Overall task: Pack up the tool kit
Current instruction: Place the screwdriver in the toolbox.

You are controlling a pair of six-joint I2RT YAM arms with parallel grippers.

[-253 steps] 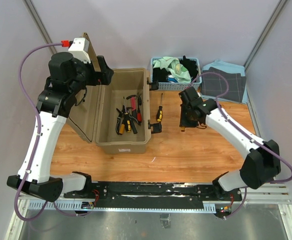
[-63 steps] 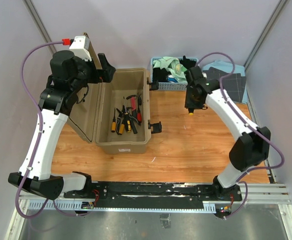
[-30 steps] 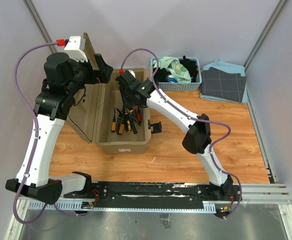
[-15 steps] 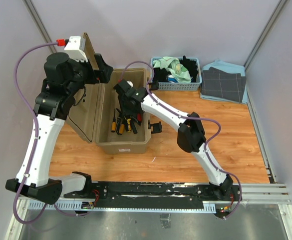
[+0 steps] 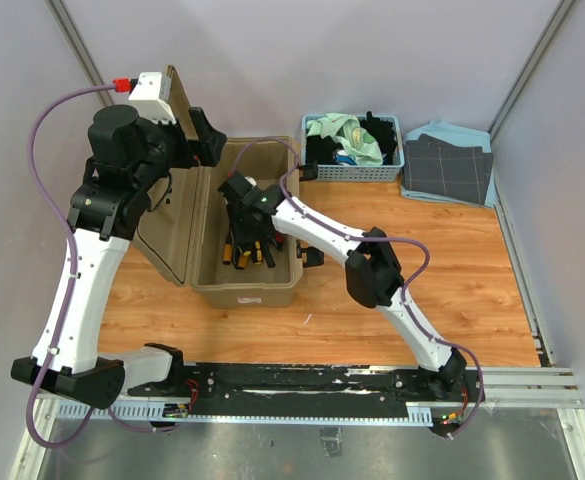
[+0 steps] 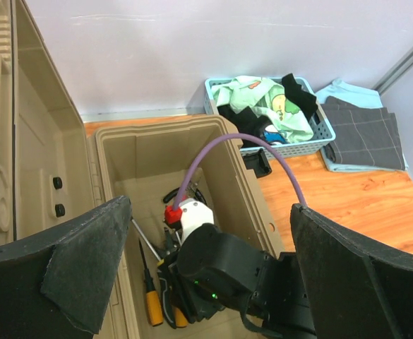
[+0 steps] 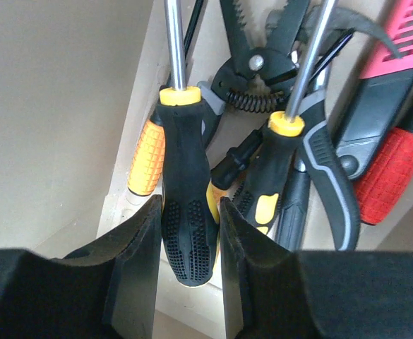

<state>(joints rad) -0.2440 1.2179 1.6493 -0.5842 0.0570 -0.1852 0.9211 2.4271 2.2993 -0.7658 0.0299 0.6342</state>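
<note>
While the right gripper [image 7: 188,215] clamps the screwdriver [image 7: 183,141] handle inside the toolbox [image 5: 247,292], its shaft lies lengthwise; left gripper [image 6: 210,205] gapes wide, empty.

No legible text or number anywhere — toolbox [image 5: 244,293] included

Your cell: pale lilac walls [image 5: 372,50] on three sides, under soft, even light. Grey metal posts [image 5: 75,45] slant up both back corners. Tabletop [image 5: 452,280] is orange-brown wood grain. Black rail [image 5: 302,378] runs along your near edge, with dull metal sheet [image 5: 272,450] below it.
</note>
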